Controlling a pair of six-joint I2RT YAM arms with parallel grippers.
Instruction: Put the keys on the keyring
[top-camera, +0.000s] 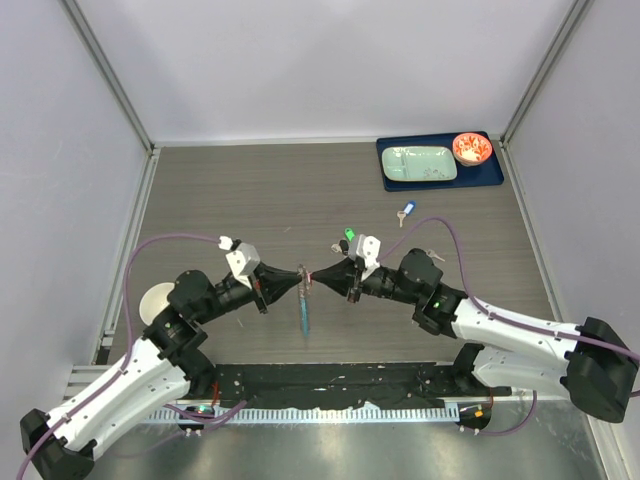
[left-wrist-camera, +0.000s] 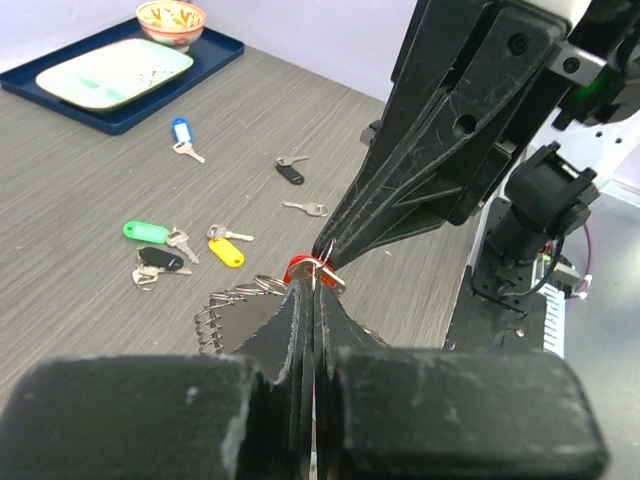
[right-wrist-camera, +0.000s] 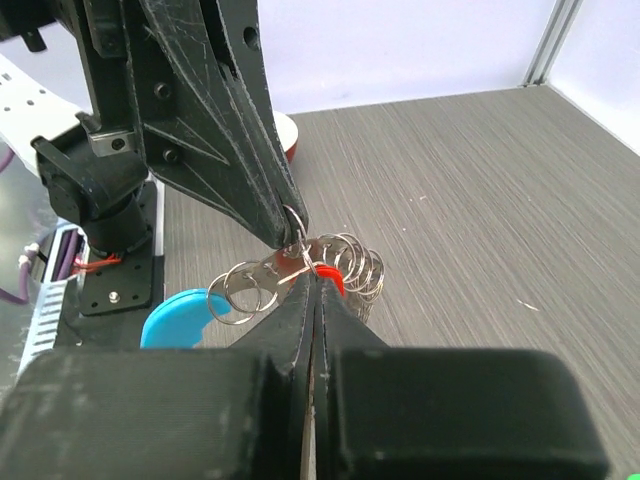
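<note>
- Both pincers are closed, the left pincer (left-wrist-camera: 308, 292) and right pincer (right-wrist-camera: 313, 285) meeting tip to tip above the table (top-camera: 230, 190).
- Pinched between them are the red key (left-wrist-camera: 300, 268) and the keyring (right-wrist-camera: 350, 265). I cannot tell which pincer grips which.
- The keyring hangs in the air below the tips, its blue crescent (right-wrist-camera: 180, 315) dangling.
- Progress, as I judge it: early. The red key is being threaded, and whether it is fully on the wire is hidden by the fingers.
- No coloured key shows among the hanging rings.
- Left to do: six loose keys on the table: blue (left-wrist-camera: 180, 130), black (left-wrist-camera: 290, 173), bare silver (left-wrist-camera: 305, 208), green (left-wrist-camera: 147, 231), yellow (left-wrist-camera: 226, 252), second black (left-wrist-camera: 160, 258).
- Count: seven keys in all, one keyring.
- Also one tray (top-camera: 385, 180), one plate (top-camera: 420, 163) and two bowls (top-camera: 471, 149).
</note>
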